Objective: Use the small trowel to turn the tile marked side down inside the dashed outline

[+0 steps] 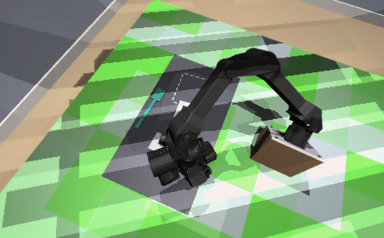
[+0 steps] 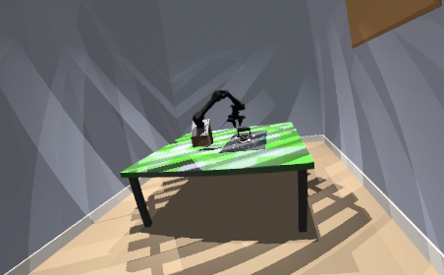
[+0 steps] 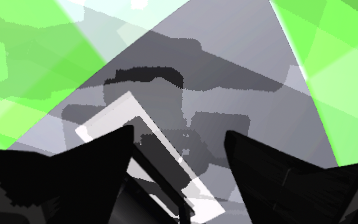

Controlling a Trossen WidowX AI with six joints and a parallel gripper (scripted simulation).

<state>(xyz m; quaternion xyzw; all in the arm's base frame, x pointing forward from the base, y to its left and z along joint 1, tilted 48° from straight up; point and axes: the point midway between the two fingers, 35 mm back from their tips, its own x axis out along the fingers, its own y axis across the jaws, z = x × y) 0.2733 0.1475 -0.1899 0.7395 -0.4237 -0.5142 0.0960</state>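
A teal trowel-shaped tool [image 1: 155, 97] [image 2: 262, 138] lies on the dark mat [image 1: 130, 170] [image 3: 250, 40], left of the dashed outline [image 1: 183, 74] in the top view. A cream tile [image 1: 184, 103] with a dark mark lies at the outline's near end, partly hidden by the arm. A white plate [image 1: 155, 143] [image 3: 112, 117] rests on the mat, with a raised black bar [image 2: 244, 129] over it. My gripper [image 2: 235, 125] [image 3: 180, 135] is open and empty, above the mat near that plate. The bar runs below the left finger in the wrist view; contact is unclear.
The arm's wooden base block [image 1: 285, 158] [image 2: 201, 140] stands on the green patterned table beside the mat. The forearm passes over the mat and hides part of the dashed outline in the top view. Strong striped shadows cross the table and mat.
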